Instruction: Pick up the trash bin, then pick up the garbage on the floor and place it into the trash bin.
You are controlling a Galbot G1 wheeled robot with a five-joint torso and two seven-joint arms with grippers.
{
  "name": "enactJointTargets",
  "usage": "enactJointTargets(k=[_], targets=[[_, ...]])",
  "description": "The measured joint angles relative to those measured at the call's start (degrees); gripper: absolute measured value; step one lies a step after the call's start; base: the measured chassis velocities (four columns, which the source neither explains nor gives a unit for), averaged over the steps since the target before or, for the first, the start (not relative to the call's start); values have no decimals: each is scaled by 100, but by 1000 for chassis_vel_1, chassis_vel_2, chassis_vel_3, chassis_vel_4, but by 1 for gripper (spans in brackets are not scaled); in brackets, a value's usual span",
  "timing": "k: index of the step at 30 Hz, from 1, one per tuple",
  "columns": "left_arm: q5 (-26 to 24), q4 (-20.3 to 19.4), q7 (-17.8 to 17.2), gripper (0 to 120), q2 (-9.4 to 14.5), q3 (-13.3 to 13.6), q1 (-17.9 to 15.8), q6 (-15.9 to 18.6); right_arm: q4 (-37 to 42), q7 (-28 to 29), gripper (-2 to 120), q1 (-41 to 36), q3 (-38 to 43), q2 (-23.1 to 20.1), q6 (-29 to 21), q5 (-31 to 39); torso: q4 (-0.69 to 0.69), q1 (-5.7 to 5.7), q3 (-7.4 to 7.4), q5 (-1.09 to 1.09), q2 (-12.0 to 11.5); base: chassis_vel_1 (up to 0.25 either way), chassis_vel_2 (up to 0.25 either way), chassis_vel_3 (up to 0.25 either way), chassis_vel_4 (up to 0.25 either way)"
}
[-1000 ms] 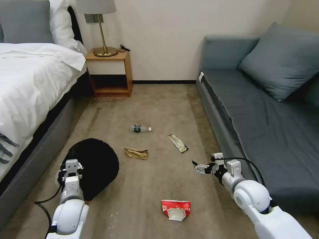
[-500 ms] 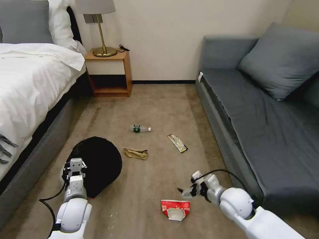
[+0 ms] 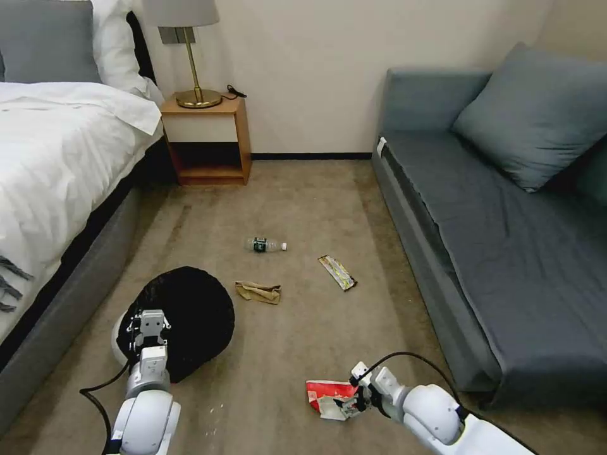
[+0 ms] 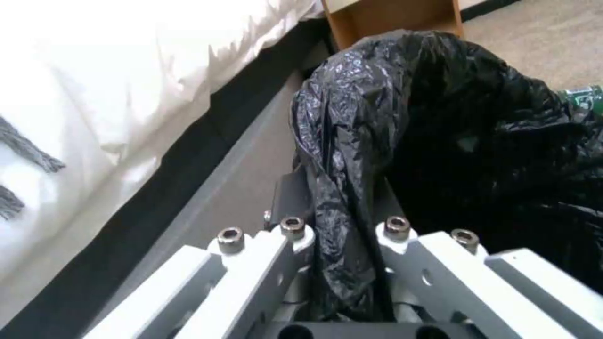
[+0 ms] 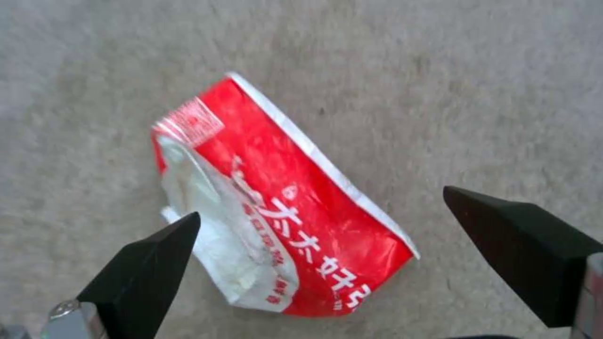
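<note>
Bedroom floor, tan carpet. Right gripper had dropped from mid-air by the sofa to just over the crushed red/white carton, fingers spread, either side of it. Left gripper pinched crinkly black bag at rim of trash bin, tilted, by bed. Bottle, brown paper bag, flat wrapper lay on carpet, apart.

I see a bed on the left with white sheets and a grey pillow. Nightstand against the wall, brass lamp on top. Grey sofa along the right, cushion at its far end. Tan carpet between.
</note>
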Motion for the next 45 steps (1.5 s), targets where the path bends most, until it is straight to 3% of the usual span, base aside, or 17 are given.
enactJointTargets(k=[13,17,21,23,25,28,39,45], targets=[[-19,-77,11,5,-4,-7,52,-10,-595,-34,95,103,-83,272,156,-319,0,0,0,-1,0,0,0,0,0],[-39,-103,17,5,0,-25,65,-11,-688,-66,83,110,-89,360,169,-369,0,0,0,-1,0,0,0,0,0],[-63,-152,22,5,8,-45,96,-11,-790,-100,64,107,-79,479,188,-427,0,0,0,0,0,0,0,0,0],[-66,-156,22,5,9,-47,100,-11,-790,-104,61,106,-75,484,189,-428,0,0,0,0,0,0,0,0,0],[-75,-177,23,5,11,-52,115,-11,-789,-115,50,105,-60,491,189,-431,0,0,0,0,0,0,0,0,0],[-79,-189,24,5,10,-54,125,-11,-787,-121,44,99,-50,491,192,-440,0,0,0,0,0,0,0,0,0],[-82,-238,43,5,18,-48,173,-28,-734,-157,0,50,63,486,277,-475,0,0,0,0,0,0,0,0,0],[-82,-251,46,5,22,-37,173,-32,-688,-170,0,28,122,461,328,-475,0,0,0,0,0,0,0,0,0]])
